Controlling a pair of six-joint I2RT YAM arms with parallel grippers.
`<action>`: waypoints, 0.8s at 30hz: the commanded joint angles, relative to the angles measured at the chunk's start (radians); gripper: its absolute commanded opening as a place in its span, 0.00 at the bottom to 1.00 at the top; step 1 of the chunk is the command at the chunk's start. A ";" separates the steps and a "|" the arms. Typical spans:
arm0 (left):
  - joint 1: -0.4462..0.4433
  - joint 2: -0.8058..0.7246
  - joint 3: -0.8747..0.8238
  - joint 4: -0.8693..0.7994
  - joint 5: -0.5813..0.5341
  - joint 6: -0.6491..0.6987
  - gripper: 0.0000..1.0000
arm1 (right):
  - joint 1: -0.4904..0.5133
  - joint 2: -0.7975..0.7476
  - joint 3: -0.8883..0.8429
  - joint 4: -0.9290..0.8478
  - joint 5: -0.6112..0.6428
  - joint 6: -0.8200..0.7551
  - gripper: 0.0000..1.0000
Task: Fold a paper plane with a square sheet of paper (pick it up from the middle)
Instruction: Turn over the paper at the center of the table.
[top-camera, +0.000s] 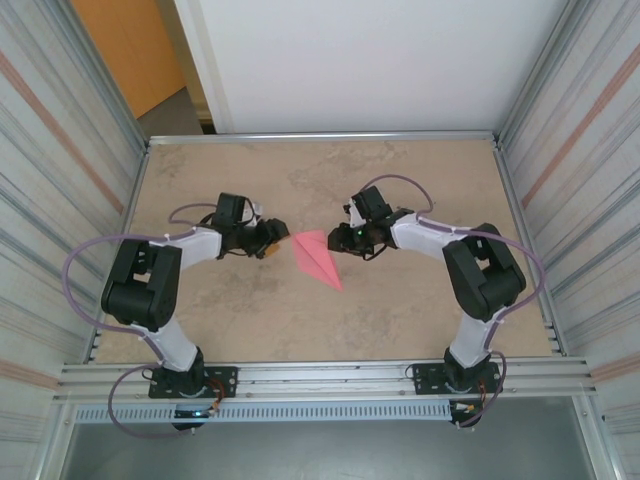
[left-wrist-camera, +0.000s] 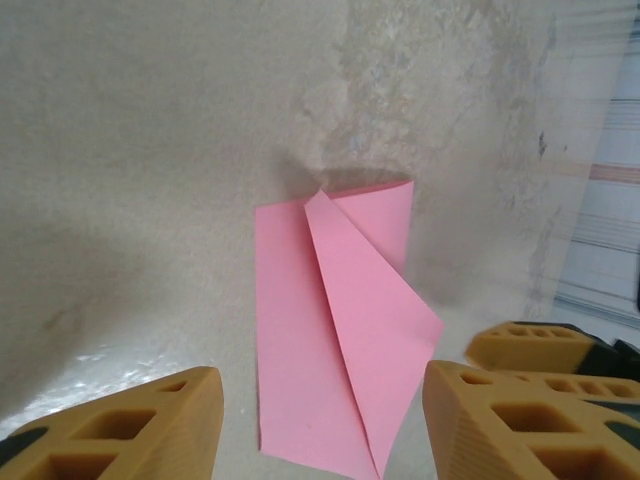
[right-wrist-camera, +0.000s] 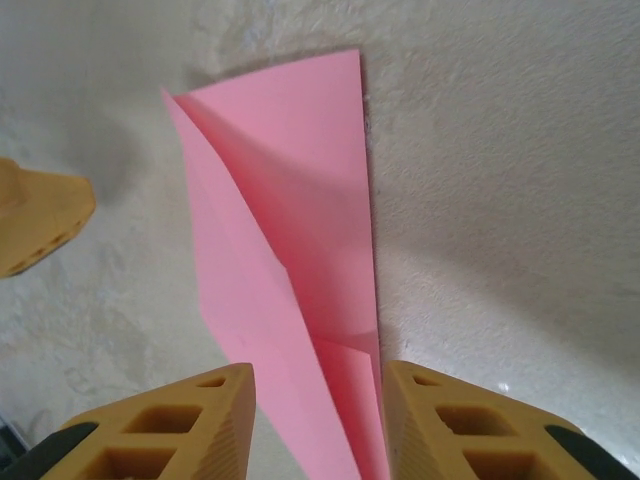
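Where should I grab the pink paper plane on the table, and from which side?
Probably pinch the paper plane at the folded flap along its centre crease, near mid-length, where the layers seem to lift off the table. Come from above, jaws straddling the crease; the outer edges lie flat and give little purchase.

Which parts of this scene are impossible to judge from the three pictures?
Right wrist view: the paper plane runs past the bottom edge inside the right gripper; contact unclear.
Left wrist view: the right edge cuts off that gripper.
Top view: creases too small; underside hidden by the paper itself.
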 joint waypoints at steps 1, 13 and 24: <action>-0.009 -0.017 -0.014 0.069 0.036 -0.039 0.57 | 0.000 0.058 0.053 -0.002 -0.075 -0.088 0.37; -0.013 0.000 -0.008 0.095 0.076 -0.042 0.58 | -0.001 0.151 0.114 0.037 -0.179 -0.122 0.20; -0.016 -0.092 -0.014 0.172 0.165 -0.065 0.59 | -0.019 -0.014 0.104 0.120 -0.217 -0.043 0.04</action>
